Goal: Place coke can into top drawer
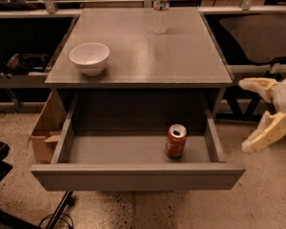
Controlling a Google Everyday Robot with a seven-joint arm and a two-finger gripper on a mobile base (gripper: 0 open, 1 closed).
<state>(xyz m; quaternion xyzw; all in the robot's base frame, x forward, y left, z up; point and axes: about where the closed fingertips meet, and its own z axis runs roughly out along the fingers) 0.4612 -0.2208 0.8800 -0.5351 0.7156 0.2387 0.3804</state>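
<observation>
Standing upright on the floor of the pulled-out top drawer [133,178], the coke can [175,141] sits toward the right side, nearer the front panel than the back. The hand [244,116] hangs outside the drawer, off to the right of the desk [181,56], its fingers spread wide and holding nothing. A white bowl [89,57] and a water bottle [160,8] stand on the desk.

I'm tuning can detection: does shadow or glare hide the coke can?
Camera view: no; the coke can stands lit in the top drawer, whose back wall lies in shadow; mild sheen on the cabinet top; the gripper, fingers open, hangs evenly lit right of the drawer.
</observation>
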